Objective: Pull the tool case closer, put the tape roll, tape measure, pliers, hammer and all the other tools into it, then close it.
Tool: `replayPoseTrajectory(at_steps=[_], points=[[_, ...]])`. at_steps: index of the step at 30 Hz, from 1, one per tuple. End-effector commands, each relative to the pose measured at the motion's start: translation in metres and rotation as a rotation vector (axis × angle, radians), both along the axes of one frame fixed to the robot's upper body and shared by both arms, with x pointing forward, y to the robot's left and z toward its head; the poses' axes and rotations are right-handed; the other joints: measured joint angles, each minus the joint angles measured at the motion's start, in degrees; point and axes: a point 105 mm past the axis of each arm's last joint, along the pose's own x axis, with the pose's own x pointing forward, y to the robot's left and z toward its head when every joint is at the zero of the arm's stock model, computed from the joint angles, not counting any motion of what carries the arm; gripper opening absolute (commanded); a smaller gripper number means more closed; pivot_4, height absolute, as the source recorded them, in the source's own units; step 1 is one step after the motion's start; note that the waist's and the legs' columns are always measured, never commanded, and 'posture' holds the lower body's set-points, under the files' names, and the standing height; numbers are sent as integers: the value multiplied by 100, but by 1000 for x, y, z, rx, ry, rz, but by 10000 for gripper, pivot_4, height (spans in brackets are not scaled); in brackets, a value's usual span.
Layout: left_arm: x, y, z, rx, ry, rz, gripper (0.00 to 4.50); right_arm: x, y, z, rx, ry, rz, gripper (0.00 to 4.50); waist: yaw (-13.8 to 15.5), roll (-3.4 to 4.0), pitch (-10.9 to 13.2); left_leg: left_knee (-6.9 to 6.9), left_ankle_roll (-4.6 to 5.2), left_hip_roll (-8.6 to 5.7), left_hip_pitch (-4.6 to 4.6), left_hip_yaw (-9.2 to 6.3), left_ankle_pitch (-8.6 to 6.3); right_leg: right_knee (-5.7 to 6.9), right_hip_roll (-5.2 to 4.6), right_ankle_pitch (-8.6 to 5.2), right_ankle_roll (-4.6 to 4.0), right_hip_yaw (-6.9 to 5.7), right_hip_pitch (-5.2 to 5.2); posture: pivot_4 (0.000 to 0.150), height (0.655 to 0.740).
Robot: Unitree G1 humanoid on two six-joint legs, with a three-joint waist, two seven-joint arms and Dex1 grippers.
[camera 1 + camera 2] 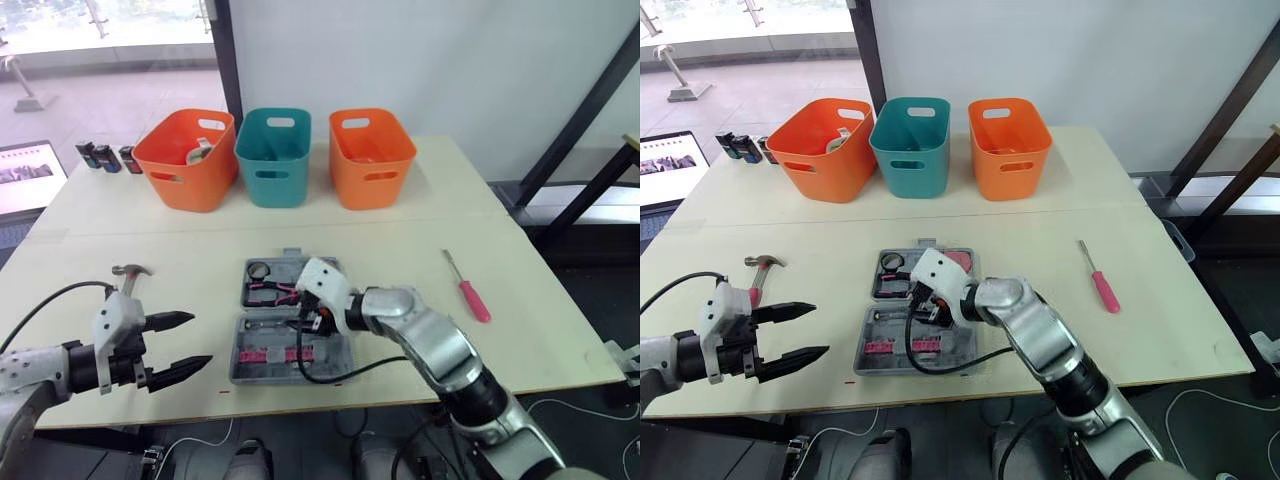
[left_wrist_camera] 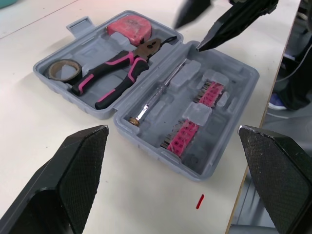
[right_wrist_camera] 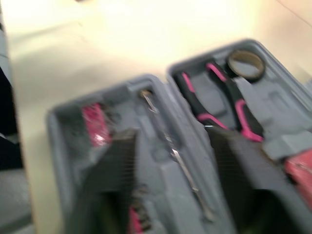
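White wall and a big window stand behind our pale table (image 1: pixel 520 330). At the back of the table we see three bins in a row: an orange bin (image 1: pixel 185 165), a teal bin (image 1: pixel 273 160) and another orange bin (image 1: pixel 372 160).

Near the front edge lies the gray tool case (image 2: pixel 97 48), wide open. In its far half sit the tape roll (image 2: pixel 66 79), the pliers (image 2: pixel 141 51) with pink and black handles, and the pink tape measure (image 2: pixel 129 27). The tape roll is at one end, the tape measure at the other, and the pliers lie between them. In the near half we see a thin screwdriver (image 2: pixel 161 87) in its slot and two rows of pink bits (image 2: pixel 183 139).

Our left gripper (image 1: pixel 200 340) hangs over the table to the left of the case, with its two black fingers spread wide and nothing between them. The hammer (image 1: pixel 130 272) lies on the table just behind it, outside the case.

Our right gripper (image 3: pixel 173 134) hovers over the middle of the open case. Its fingers are apart and hold nothing.

A pink screwdriver (image 1: pixel 474 300) lies alone on the table, well to the right of the case.
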Motion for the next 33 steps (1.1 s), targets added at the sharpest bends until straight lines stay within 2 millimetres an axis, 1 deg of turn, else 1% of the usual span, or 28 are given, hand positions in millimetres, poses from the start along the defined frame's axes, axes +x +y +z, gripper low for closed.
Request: replayPoseTrajectory(at_steps=[1,3,7,9,13,15,16,18,20,24,27,33], points=[[1,2,7,-5,-30,6,45000,-3,14,10,49,-84,12,12355,5,-1,0,2,0,0,0,0,0,-1,0,0,0,0,1,1500,7400],[2,2,7,-7,-27,5,45000,-2,23,7,74,-89,3,12355,3,-1,0,2,0,0,0,0,0,-1,0,-1,-1,0,2,1500,7400],[1,1,5,-9,-23,5,45000,7,36,-9,68,-113,-44,12355,4,-1,0,1,0,0,0,0,0,-1,0,0,-1,0,1,1500,7400],[1,1,5,-8,-22,5,45000,8,39,-19,48,-119,-52,12355,17,-2,0,2,-1,0,0,0,0,-3,0,0,-1,0,3,1500,7400],[1,2,6,-6,-22,6,45000,10,40,-30,52,-101,-80,12355,12,-4,-1,2,-1,0,0,0,0,-3,0,0,-1,-1,5,1500,7400],[1,3,6,-6,-22,8,45000,11,39,-31,53,-109,-82,12355,10,-4,-1,2,-1,0,0,0,0,-3,0,0,-1,-1,5,1500,7400],[1,4,6,-5,-23,10,45000,12,39,-28,70,-116,-84,12355,9,-4,-1,2,-1,0,0,0,0,-3,0,0,-1,0,5,1500,7400],[2,6,6,-3,-25,15,45000,11,40,-21,116,-119,-80,6858,7,-4,-1,2,-1,0,0,0,0,-3,0,0,-1,0,5,1500,7400],[2,6,6,-3,-27,18,45000,10,40,-21,120,-121,-78,278,7,-4,-1,2,-1,0,0,0,0,-2,0,0,0,0,5,1500,7400],[4,6,6,-3,-29,19,45000,10,39,-29,98,-119,-81,278,8,-4,-1,2,-1,0,0,0,0,-3,0,0,0,-1,5,1500,7400],[5,6,6,-3,-30,17,45000,14,36,-35,75,-112,-109,278,8,-4,-1,2,-1,0,0,-1,0,-2,0,0,0,0,5,1500,7400],[6,6,6,-5,-32,17,45000,20,26,-55,-10,-75,-152,278,9,-4,-1,2,-1,0,0,-1,0,-2,0,0,0,0,5,1500,7400]])
